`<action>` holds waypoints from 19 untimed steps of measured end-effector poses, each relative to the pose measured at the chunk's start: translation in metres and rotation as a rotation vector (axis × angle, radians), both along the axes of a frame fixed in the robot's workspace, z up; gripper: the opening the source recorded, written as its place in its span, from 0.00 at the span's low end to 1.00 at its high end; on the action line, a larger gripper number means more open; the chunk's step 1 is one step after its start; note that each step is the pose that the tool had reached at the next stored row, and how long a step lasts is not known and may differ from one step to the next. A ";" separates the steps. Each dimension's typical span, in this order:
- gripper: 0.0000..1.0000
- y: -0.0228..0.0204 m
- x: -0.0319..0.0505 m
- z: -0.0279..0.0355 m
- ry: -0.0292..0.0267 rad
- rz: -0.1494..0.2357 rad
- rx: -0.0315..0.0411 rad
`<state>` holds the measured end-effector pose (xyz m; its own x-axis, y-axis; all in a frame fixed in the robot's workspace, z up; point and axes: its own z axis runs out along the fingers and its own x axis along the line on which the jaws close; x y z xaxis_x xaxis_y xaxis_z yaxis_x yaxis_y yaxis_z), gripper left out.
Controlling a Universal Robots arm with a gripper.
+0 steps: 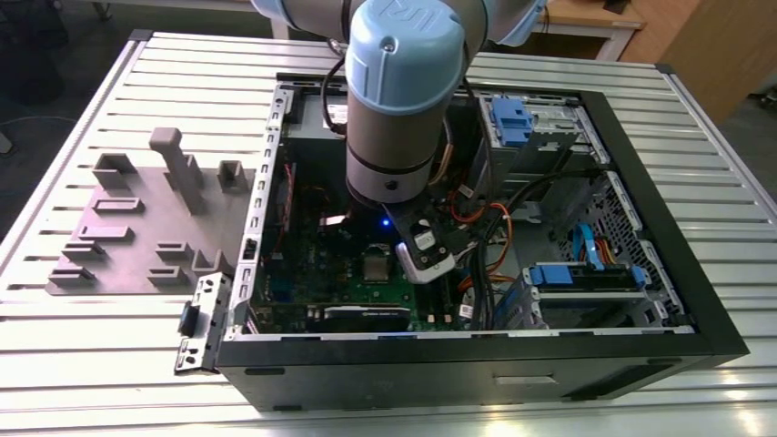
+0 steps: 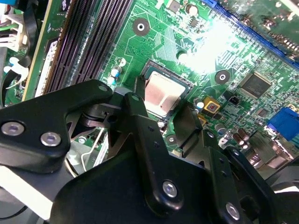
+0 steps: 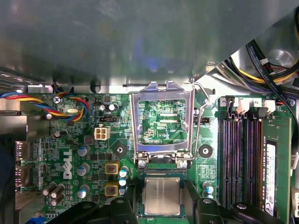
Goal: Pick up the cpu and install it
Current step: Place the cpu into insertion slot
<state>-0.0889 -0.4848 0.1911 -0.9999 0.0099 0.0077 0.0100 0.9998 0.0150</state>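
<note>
Gripper (image 2: pixel 162 103) is hanging right over cpu (image 3: pixel 161 196), w/ cpu lying flat just beside socket frame (image 3: pixel 138 126), not under it; clamped or loose, can't tell.

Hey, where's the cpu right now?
In the first wrist view the cpu lies seated on the green motherboard, right next to the flipped-open silver socket frame, with the memory slots off to one side.
</note>
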 end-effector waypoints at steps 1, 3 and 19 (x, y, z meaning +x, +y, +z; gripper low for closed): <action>0.51 0.0000 0.0000 0.0000 0.0000 0.000 0.0000; 0.51 0.0000 0.0001 -0.0002 0.0000 0.000 0.0001; 0.50 0.0000 0.0013 0.0034 0.0003 0.000 0.0000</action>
<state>-0.0876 -0.4848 0.1946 -0.9999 0.0098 0.0080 0.0100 0.9998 0.0150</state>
